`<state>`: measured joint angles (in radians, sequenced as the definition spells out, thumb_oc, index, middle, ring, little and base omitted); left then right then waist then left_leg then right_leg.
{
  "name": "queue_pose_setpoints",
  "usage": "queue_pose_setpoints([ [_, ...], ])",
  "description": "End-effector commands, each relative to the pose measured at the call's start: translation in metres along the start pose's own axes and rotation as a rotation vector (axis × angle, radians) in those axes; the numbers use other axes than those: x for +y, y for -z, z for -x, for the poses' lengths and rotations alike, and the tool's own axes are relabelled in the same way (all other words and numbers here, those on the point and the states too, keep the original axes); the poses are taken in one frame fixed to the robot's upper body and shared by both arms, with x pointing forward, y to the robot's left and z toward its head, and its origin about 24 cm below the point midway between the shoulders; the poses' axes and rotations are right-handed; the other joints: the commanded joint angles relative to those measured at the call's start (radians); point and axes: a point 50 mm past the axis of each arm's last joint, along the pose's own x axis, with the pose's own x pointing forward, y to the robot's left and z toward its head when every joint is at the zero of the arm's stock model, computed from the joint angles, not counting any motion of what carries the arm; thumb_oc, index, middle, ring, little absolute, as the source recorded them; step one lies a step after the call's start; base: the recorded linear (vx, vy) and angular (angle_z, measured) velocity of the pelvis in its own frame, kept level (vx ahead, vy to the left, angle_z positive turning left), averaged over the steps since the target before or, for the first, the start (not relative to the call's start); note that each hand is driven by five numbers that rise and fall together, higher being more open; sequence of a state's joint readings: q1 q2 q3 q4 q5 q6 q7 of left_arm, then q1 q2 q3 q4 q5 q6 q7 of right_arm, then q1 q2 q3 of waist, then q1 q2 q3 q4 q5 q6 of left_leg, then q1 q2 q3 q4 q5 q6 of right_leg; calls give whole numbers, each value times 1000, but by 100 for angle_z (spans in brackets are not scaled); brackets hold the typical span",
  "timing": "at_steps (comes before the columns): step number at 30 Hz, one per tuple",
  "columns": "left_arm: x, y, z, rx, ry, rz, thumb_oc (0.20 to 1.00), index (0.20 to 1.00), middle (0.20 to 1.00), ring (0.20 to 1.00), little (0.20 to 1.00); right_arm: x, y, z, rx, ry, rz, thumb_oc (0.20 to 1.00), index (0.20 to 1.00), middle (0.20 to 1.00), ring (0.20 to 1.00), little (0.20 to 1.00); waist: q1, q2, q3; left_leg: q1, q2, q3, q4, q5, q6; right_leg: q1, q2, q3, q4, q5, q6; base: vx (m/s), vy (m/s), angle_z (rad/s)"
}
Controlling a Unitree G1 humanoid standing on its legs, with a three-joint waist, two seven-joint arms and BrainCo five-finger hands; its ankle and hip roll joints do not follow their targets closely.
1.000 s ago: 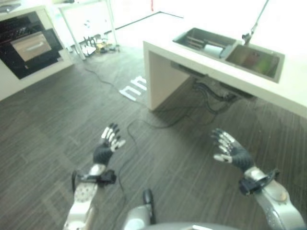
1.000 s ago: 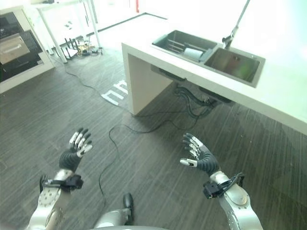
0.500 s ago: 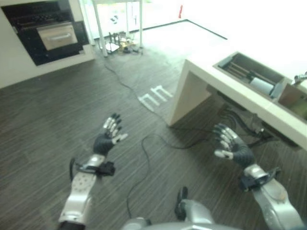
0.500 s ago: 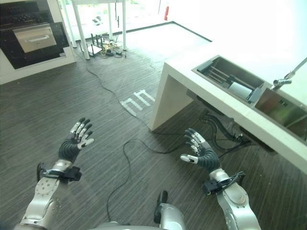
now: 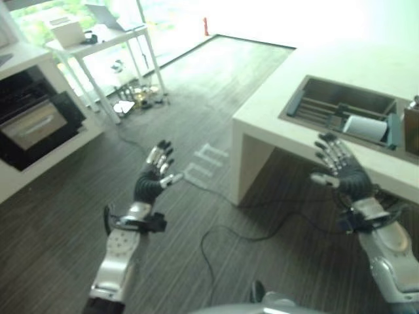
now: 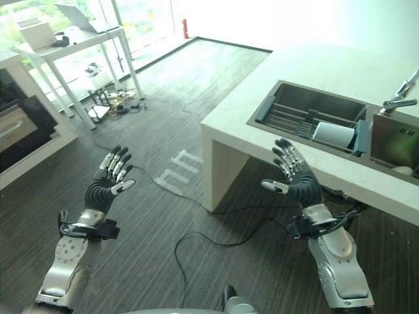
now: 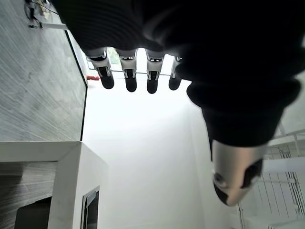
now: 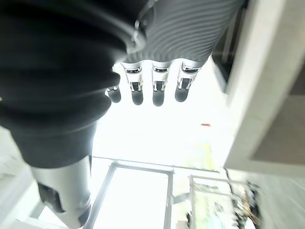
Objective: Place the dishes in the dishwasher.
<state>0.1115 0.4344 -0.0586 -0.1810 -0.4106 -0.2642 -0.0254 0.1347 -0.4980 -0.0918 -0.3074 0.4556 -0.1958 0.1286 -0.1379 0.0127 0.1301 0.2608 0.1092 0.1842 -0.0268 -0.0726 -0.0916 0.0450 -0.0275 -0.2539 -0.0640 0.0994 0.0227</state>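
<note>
View has swung round: the sink [image 6: 308,121] in the tabletop [image 6: 242,91] now sits just beyond my right hand [image 6: 296,178]. Both hands empty, fingers spread, left hand [image 6: 108,186] over floor. No dish grabbed yet.

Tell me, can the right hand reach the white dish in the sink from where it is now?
Probably yes. The right hand is open and empty, raised just before the counter edge. The white dish lies in the sink rack beyond it, and nothing stands between them. It must go over the edge and down.
</note>
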Motion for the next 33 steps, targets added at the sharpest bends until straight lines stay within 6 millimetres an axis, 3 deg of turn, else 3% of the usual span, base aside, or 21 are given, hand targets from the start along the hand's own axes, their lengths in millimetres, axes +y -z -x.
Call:
queue_pose_setpoints([
  [1,6,-28,0,-178,-14,-58,1000,1000,1000,1000,1000,-9,-28,4,-166,53,-7,1000,1000,1000,1000,1000,3,-12,-42,-24,31,38,159,162,-22,-45,-17,-5,-23,41,54,135,-411,-53],
  [5,1,-49,0,-323,-4,-116,1000,1000,1000,1000,1000,-12,-33,6,-182,61,-17,1000,1000,1000,1000,1000,6,-37,-31,-143,64,35,405,200,-32,-6,-6,21,-23,11,12,120,-305,-46],
  [7,-1,-58,0,-377,13,-139,1000,1000,1000,1000,1000,-12,-33,5,-182,77,-12,1000,1000,1000,1000,1000,26,-53,-17,-229,26,12,418,143,6,22,-6,48,-23,-1,14,139,-149,-50],
  [9,-2,-62,2,-397,13,-162,1000,1000,1000,1000,1000,-8,-32,1,-179,65,-34,1000,1000,1000,1000,1000,45,-51,-13,-236,-22,20,325,99,31,25,-4,59,-23,-7,34,171,-1,-55],
  [11,-1,-62,5,-402,-9,-199,1000,1000,1000,1000,1000,1,-28,-3,-174,17,-52,1000,1000,1000,1000,1000,66,-28,-11,-227,-80,-9,121,83,43,31,19,107,-23,-21,51,255,18,-85],
  [13,-2,-60,5,-393,-34,-229,1000,1000,1000,1000,1000,13,-25,-9,-169,-25,-73,1000,1000,1000,1000,1000,101,-9,-4,-231,-119,-103,-41,139,47,42,51,189,-23,-31,52,266,-27,-140],
  [17,-6,-59,-2,-387,-9,-238,1000,1000,1000,1000,1000,15,-26,-13,-162,-22,-78,1000,1000,1000,1000,1000,145,-3,3,-361,-142,-149,-52,224,40,106,103,292,-23,-79,29,210,16,-114],
  [19,-8,-59,-3,-391,-1,-231,1000,1000,1000,1000,1000,14,-26,-12,-161,-22,-71,1000,1000,1000,1000,1000,152,-8,0,-383,-144,-152,-56,239,46,128,110,316,-23,-96,25,214,90,-55],
  [23,-9,-61,-4,-410,15,-243,1000,1000,1000,1000,1000,10,-28,-7,-167,-18,-72,1000,1000,1000,1000,1000,149,-24,-11,-369,-150,-145,-60,225,67,156,95,324,-23,-104,38,160,101,-29],
  [33,-13,-64,-5,-425,58,-261,1000,1000,1000,1000,1000,11,-30,-8,-171,-1,-63,1000,1000,1000,1000,1000,169,-63,-50,-296,-175,-153,-60,166,109,168,58,275,10,-118,52,153,135,-13],
])
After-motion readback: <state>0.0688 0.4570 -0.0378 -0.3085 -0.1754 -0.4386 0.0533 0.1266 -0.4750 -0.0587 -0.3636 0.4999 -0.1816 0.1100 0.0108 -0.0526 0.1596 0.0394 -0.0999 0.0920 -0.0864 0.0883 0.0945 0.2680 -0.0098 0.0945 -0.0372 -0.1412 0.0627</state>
